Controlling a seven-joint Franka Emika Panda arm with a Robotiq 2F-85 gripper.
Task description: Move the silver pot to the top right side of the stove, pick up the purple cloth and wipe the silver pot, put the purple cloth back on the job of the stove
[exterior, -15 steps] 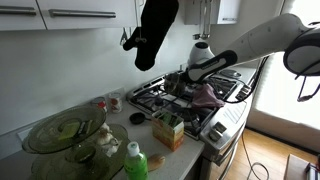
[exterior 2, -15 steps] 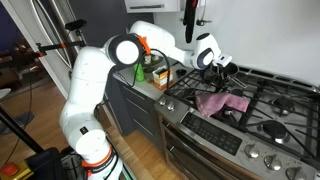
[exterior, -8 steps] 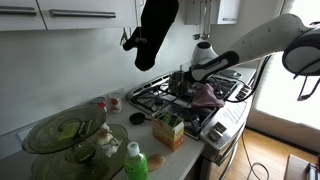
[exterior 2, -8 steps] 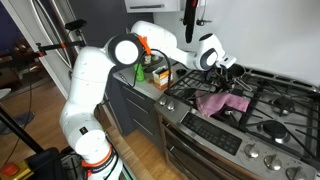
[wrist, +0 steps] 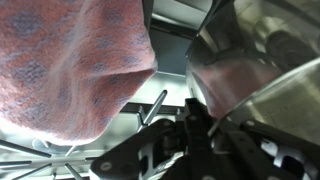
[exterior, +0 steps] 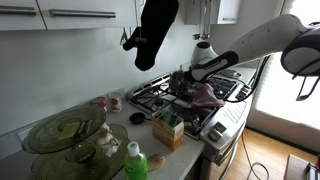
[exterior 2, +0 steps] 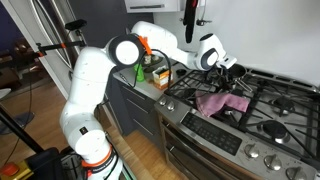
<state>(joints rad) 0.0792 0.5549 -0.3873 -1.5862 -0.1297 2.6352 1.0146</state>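
Your end effector (wrist: 195, 125) is squeezed shut. In the wrist view it looks pinched on the thin rim of the silver pot (wrist: 255, 70), so you hold the pot by one edge only. That is a small hold. If you lift fast or swing hard, the pot may tip, turn between the fingers, or slip out and bang down on the black grates (wrist: 60, 160). The purple cloth (wrist: 70, 70) lies just beside the pot, maybe touching it. If you drag the pot low, it could catch the cloth and pull it along, or the pot's bottom could snag on a grate bar. So lift first, then go across slowly. The pot is right at the end effector, with its rim between the fingers and its bowl off to one side. In an exterior view the end effector (exterior 2: 222, 66) is over the end of the stove (exterior 2: 285, 125) nearest the robot's base. The cloth (exterior 2: 222, 102) lies in front of it, toward the knobs.
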